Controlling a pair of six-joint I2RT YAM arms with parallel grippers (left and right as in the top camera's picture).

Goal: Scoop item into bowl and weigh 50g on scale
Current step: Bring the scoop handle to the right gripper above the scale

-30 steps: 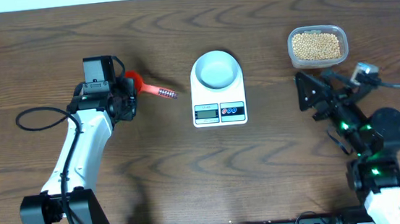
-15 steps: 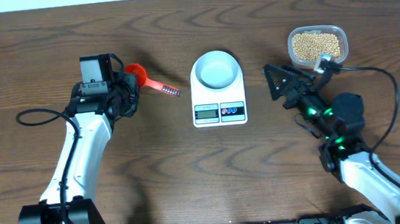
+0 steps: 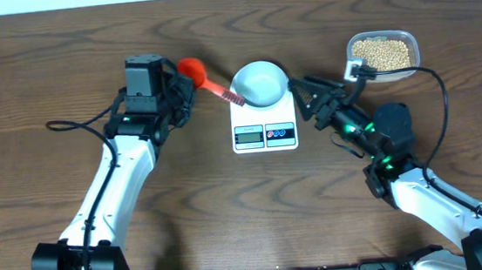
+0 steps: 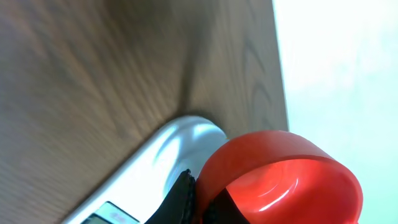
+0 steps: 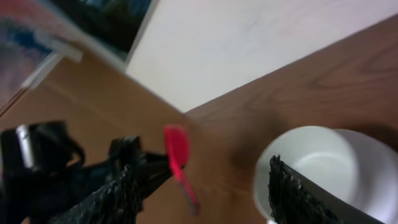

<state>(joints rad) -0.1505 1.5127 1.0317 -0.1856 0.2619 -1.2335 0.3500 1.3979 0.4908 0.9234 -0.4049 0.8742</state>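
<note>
Overhead was evenly lit, sharp. Right wrist view was blurred, the bowl (image 5: pixel 311 160) soft; left wrist view blew out white at 2 o'clock, the scoop (image 4: pixel 280 180) glinting.

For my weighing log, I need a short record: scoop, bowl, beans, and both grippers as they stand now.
scoop: red scoop, empty, handle reaching toward the bowl
bowl: bowl, empty, on the scale
beans: beans in the clear container, far right
left gripper: left gripper shut on the red scoop
right gripper: right gripper at the bowl's right side, jaws open
</note>
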